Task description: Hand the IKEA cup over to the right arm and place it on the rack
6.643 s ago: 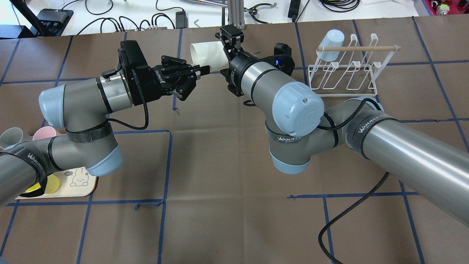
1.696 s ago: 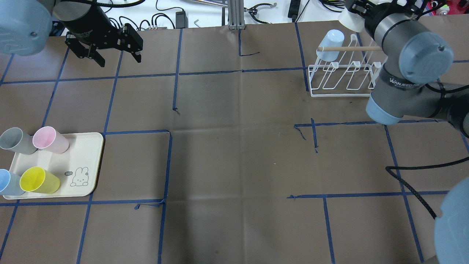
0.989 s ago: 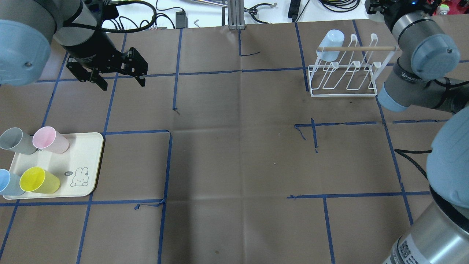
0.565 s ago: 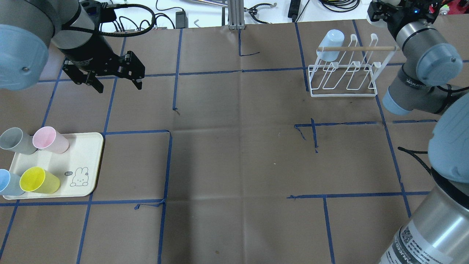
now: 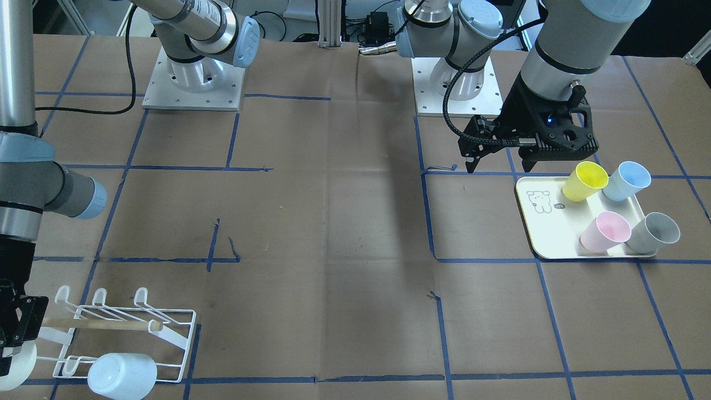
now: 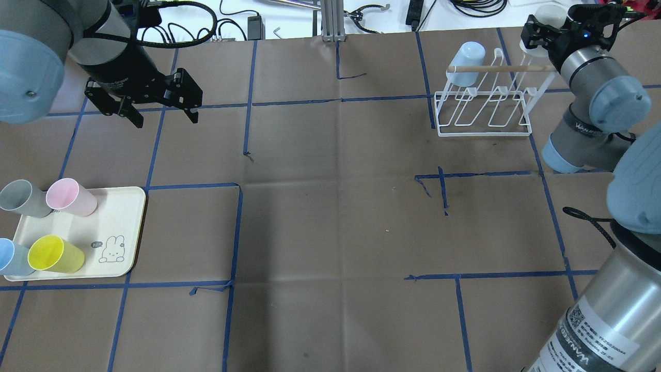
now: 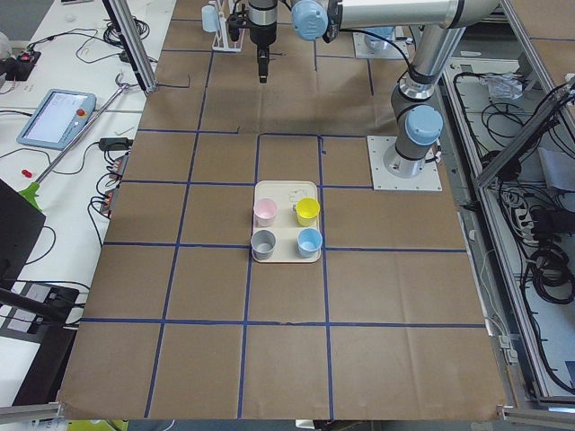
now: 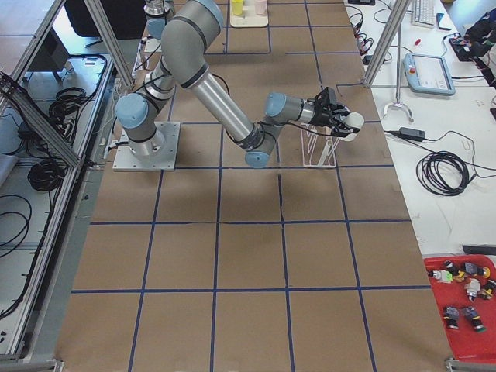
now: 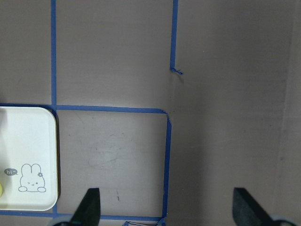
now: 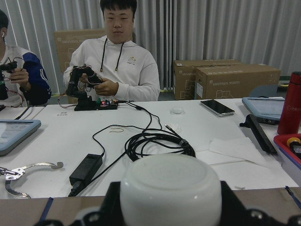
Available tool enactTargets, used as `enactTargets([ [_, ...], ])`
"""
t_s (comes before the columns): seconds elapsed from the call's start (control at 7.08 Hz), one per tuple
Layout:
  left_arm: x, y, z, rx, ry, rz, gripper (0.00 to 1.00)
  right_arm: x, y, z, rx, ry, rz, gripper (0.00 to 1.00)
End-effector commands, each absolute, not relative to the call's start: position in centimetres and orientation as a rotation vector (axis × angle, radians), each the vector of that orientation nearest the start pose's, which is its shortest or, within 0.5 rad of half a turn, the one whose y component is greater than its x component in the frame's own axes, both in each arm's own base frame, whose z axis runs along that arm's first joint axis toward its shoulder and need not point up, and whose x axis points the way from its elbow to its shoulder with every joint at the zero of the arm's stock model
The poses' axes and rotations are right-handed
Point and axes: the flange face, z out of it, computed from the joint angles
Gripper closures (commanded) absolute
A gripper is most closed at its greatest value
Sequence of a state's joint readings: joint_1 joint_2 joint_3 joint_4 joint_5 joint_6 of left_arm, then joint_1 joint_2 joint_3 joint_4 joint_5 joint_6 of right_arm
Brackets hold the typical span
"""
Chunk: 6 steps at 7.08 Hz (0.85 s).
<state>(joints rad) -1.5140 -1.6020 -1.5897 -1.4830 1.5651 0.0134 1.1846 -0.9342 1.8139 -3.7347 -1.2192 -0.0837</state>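
White cup [image 10: 170,179] tight in right gripper [image 10: 169,202], left gripper's [image 6: 165,114] jaws apart, "hi" on tray [image 9: 28,136]

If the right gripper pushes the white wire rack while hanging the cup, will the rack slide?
The rack is thin wire, probably light, so it may slide on the smooth brown paper. The blue cup hanging on one end prong might make it tilt unevenly.
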Motion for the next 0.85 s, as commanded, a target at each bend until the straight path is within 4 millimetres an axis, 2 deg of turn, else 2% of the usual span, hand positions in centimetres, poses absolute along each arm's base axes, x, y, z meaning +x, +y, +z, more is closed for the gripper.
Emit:
enactTargets([
  [0.0, -10.50, -51.29, 46.63, -0.067, 3.146, -0.041, 0.01, -7.82, -63.70, 26.33, 0.033, 2.501, -1.916, 0.87],
  [0.14, -10.51, -51.15, 46.62, -0.067, 3.146, -0.039, 0.01, -7.47, -63.54, 26.54, 0.021, 2.485, -1.944, 0.53],
  [0.28, -10.50, -51.27, 46.37, -0.070, 3.146, -0.029, 0.01, -7.14, -63.15, 26.29, 0.037, 2.470, -1.952, 0.01],
  [0.71, -10.75, -51.25, 46.35, -0.058, 3.140, -0.026, 0.01, -7.05, -62.78, 25.99, 0.048, 2.484, -1.936, 0.00],
])
